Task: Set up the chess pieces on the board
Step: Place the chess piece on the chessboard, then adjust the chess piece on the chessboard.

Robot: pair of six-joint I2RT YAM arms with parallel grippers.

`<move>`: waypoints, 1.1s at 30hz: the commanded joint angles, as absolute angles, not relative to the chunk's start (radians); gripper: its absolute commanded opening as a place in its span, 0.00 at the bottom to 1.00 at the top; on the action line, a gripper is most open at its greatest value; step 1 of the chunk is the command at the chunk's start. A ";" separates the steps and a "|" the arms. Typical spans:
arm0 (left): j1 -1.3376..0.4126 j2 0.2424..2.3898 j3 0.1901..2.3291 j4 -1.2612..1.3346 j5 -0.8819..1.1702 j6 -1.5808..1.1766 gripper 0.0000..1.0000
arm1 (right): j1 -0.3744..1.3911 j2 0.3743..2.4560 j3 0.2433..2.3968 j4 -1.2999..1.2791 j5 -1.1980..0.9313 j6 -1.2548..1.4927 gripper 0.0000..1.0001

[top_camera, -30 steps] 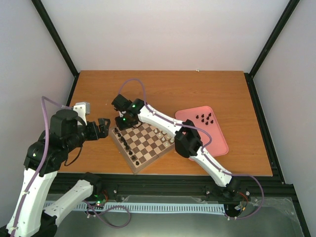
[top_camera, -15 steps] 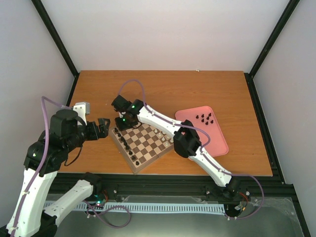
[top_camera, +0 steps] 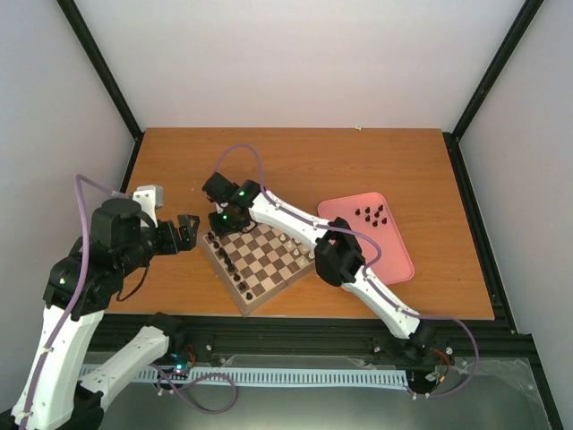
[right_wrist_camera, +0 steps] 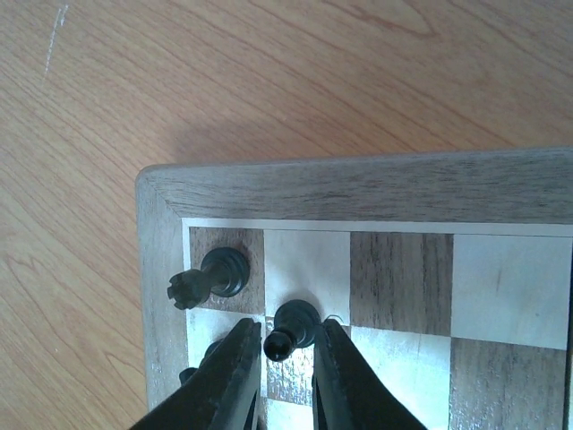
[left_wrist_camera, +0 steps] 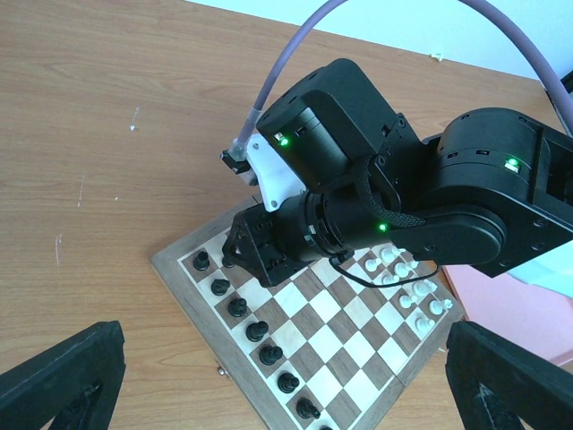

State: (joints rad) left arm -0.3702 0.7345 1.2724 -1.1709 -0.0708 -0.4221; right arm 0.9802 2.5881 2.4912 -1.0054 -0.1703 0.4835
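The board (top_camera: 253,303) lies at an angle in front of the arms. Several black chess pieces (left_wrist_camera: 236,307) stand in a row along its left edge. My right gripper (right_wrist_camera: 286,330) points down over the far-left corner. Its fingers straddle a black pawn (right_wrist_camera: 295,324) that stands on the board beside a black rook (right_wrist_camera: 210,276). The jaws are slightly parted, with a small gap showing at the left finger. My left gripper (left_wrist_camera: 286,394) hovers wide open left of the board (left_wrist_camera: 358,345), holding nothing. More black pieces (top_camera: 372,215) lie on the pink tray (top_camera: 385,255).
Several white pieces (left_wrist_camera: 403,278) stand along the board's right side. The right arm (top_camera: 295,224) stretches across the board from the right. The pink tray lies right of the board. A grey-white camera (top_camera: 150,195) sits on the left arm's wrist.
The right wrist has shifted very slightly over the board's far-left corner. The left arm has stayed still.
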 commanded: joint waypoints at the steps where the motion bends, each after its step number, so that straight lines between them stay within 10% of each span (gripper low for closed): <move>1: -0.367 0.729 1.286 -1.176 -0.077 -0.404 1.00 | 0.974 2.612 2.525 -1.010 -0.173 0.485 0.19; 33: -0.367 0.772 1.315 -1.163 -0.180 -0.449 1.00 | 0.920 2.440 2.435 -1.059 -0.059 0.361 0.37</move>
